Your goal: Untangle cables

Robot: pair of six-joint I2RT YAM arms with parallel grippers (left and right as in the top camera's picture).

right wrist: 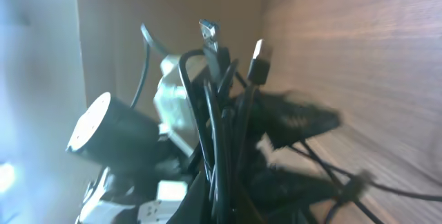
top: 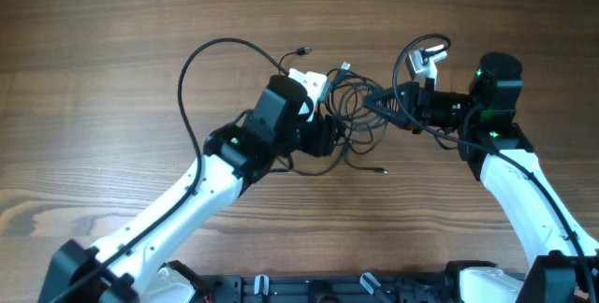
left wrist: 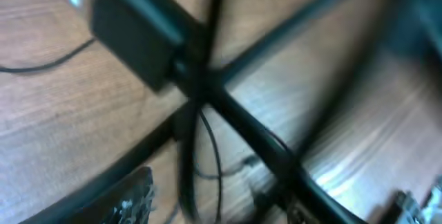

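Note:
The thin black cables (top: pixel 357 116) are held up in a tangled knot above the table's middle. The left arm's own cable arcs out to the left, and small plug ends lie at the knot's edges. My left gripper (top: pixel 329 139) sits at the knot's left side. In the blurred left wrist view its fingers (left wrist: pixel 273 207) look spread, with cable strands (left wrist: pixel 214 148) crossing between them. My right gripper (top: pixel 382 107) reaches in from the right. In the right wrist view it (right wrist: pixel 228 196) is shut on a bunch of cables (right wrist: pixel 217 113) whose two plug ends point up.
A thicker looped cable with a white connector (top: pixel 429 57) belongs to the right arm. The left arm's white and black wrist (right wrist: pixel 173 106) is close behind the held bunch. Bare wooden table (top: pixel 112 79) lies all around.

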